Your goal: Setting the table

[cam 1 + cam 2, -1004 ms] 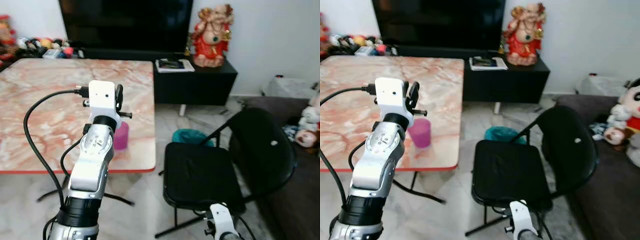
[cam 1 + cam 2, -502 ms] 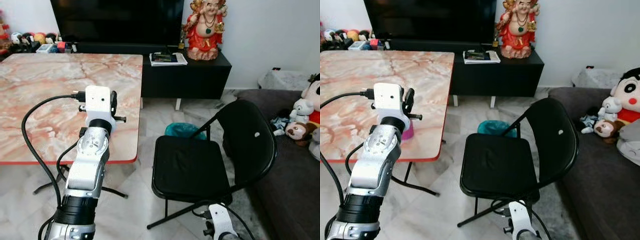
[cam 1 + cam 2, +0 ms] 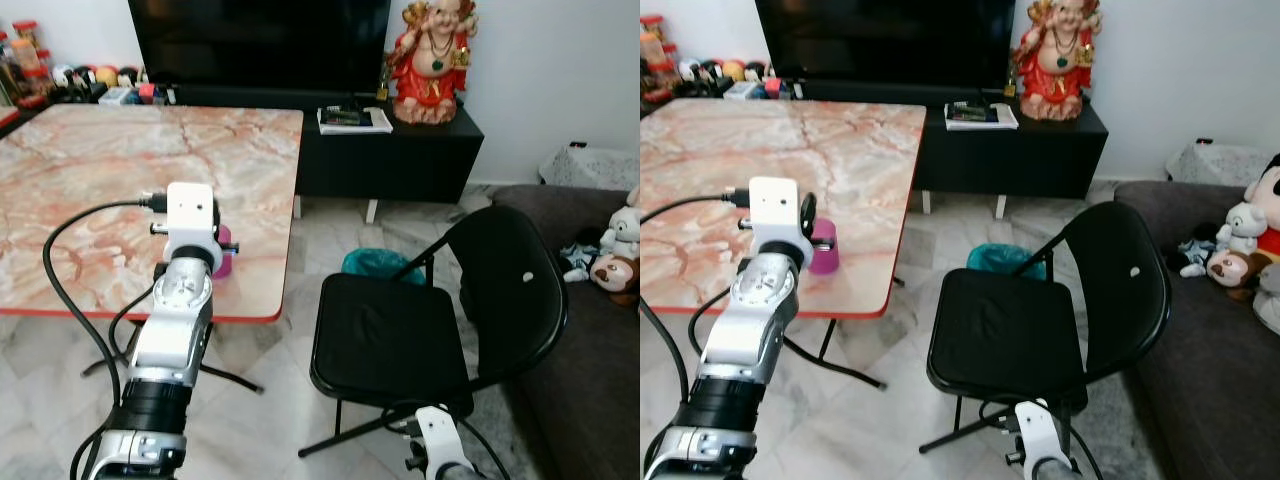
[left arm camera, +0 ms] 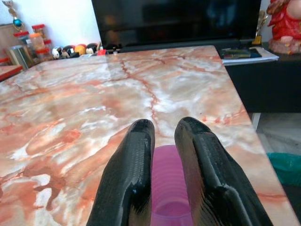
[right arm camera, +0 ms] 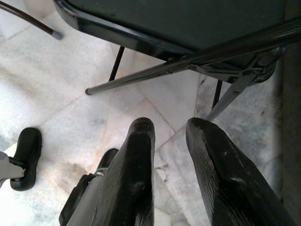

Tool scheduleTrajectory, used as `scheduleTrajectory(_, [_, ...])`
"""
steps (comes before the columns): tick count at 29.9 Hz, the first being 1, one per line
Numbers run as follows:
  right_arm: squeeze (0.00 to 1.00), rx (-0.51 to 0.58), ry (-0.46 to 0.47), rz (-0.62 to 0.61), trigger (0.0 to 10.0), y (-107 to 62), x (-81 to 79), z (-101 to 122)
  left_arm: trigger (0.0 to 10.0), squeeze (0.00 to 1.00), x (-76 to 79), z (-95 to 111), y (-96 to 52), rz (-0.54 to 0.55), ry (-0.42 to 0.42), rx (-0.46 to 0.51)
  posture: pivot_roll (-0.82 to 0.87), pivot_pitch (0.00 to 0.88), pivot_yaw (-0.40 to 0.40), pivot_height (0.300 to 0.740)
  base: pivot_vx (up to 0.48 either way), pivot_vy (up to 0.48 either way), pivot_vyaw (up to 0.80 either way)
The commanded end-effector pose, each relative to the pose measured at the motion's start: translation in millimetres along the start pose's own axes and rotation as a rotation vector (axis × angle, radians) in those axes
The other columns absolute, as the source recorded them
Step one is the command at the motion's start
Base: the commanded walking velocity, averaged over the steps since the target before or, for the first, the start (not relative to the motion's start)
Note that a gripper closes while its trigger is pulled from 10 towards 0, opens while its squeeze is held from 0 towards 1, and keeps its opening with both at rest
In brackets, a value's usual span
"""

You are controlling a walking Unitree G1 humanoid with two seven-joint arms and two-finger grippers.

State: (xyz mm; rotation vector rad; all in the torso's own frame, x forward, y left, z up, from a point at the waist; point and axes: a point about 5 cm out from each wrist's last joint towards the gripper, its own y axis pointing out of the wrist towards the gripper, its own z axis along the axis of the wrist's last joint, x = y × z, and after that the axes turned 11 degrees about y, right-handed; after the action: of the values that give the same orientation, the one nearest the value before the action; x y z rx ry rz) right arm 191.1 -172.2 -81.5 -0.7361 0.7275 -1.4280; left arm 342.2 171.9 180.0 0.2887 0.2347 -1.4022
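Low in the frame, right of centre: the right gripper (image 5: 164,141), hanging idle beneath the black folding chair (image 3: 400,340), fingers (image 5: 136,160) a narrow gap apart with nothing between them, pale marble floor (image 5: 56,80) below.

Lower left of the head views: the left arm raised from the bottom edge toward the table, black cable looping off its white wrist housing. At its tip the left gripper (image 4: 164,136), poised over the near right part of the marble table (image 3: 120,180). In the wrist view, fingers (image 4: 134,165) close together with only a slim gap, hovering above the open mouth of a pink cup (image 4: 169,207); nothing pinched between them, no clear contact with the rim. Cup interior ribbed, translucent, nothing inside. In the head views the pink cup (image 3: 823,247) standing upright on the tabletop just behind the wrist housing, near the table's red-trimmed front edge and right-hand side.

Centre right: chair seat facing the table, backrest angled toward the dark grey sofa (image 3: 600,330) at the right edge, plush toys (image 3: 1230,250) on the sofa. Just beyond the seat, on the floor, a teal bin (image 3: 378,264); contents not discernible.

Upper part of the frame: low black TV cabinet (image 3: 400,150) bearing a booklet (image 3: 355,119) and a red-and-gold figurine (image 3: 432,60), dark television (image 3: 260,40) behind. Upper left, beyond the table's far edge: a row of small jars and colourful trinkets (image 4: 28,44).
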Motion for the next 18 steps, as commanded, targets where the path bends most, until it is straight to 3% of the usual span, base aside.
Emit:
scheduleTrajectory(1, [0.00, 0.004, -0.002, -0.002, 10.0, 0.5, 0.2, 3.0, 10.0, 0.00, -0.9, 12.4, 5.6, 0.004, 0.008, 0.027, -0.01, 0.000, -0.068, 0.740, 0.000, 0.000, 0.00])
scheduleTrajectory(13, [0.00, 0.000, 0.003, -0.001, 10.0, 0.4, -0.1, 1.5, 10.0, 0.00, -18.1, 10.7, 18.1, 0.090, 0.035, -0.067, -0.01, 0.000, -0.065, 0.740, 0.000, 0.000, 0.00])
scheduleTrajectory(14, [0.00, 0.000, 0.004, -0.001, 10.0, 0.3, -0.2, 1.5, 10.0, 1.00, -20.8, 9.7, 19.0, 0.100, 0.042, -0.084, -0.01, 0.000, -0.064, 0.740, 0.000, 0.000, 0.00])
scheduleTrajectory(18, [0.00, 0.000, 0.005, -0.001, 10.0, 0.4, -0.3, 1.5, 10.0, 1.00, -20.6, 6.1, 19.5, 0.074, 0.032, -0.121, -0.01, 0.000, -0.065, 0.740, 0.000, 0.000, 0.00])
